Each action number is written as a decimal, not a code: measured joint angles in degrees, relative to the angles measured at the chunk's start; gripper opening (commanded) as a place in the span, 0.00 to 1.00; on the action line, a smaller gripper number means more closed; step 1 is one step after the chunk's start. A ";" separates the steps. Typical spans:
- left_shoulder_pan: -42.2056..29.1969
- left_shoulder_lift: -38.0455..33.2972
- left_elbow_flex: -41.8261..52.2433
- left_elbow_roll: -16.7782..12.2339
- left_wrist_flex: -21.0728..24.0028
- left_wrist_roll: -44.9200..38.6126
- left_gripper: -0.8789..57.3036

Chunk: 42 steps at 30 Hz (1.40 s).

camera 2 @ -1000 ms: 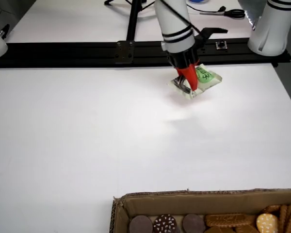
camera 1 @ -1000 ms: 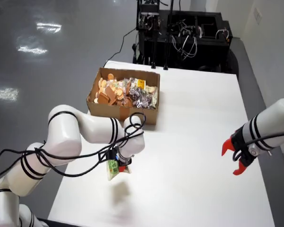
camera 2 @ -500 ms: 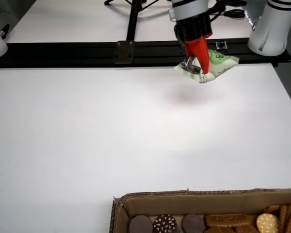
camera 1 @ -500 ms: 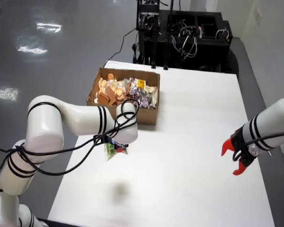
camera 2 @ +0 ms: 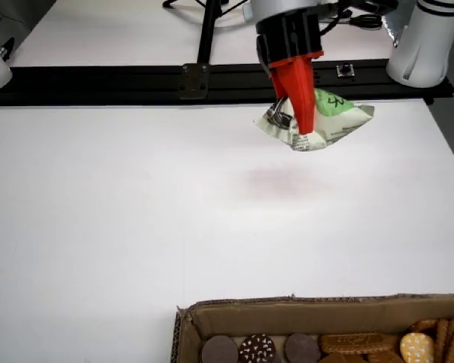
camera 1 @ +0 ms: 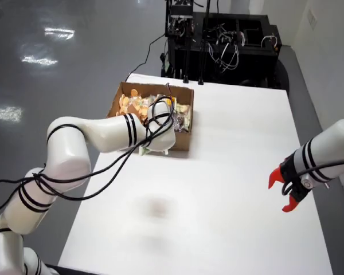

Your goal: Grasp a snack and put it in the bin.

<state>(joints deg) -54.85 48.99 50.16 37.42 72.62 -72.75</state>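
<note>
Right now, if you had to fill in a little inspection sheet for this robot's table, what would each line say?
Surface: white table, mostly bare.
Job's things: snack packet, white and green, held off the table; cardboard box full of biscuits and wrapped snacks.
Clutter: nothing seen.
Grippers: working gripper has red fingers shut on the snack packet, near the box's front edge; second arm's red gripper hangs open at the overview's right.
Cables: black cables loop along the working arm.
Surroundings: grey glossy floor, black equipment rack behind the table.
</note>
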 measured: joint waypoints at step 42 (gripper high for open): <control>14.14 17.29 -29.60 -3.66 -22.63 52.24 0.65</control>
<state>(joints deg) -40.70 66.28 20.57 33.76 49.99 -20.52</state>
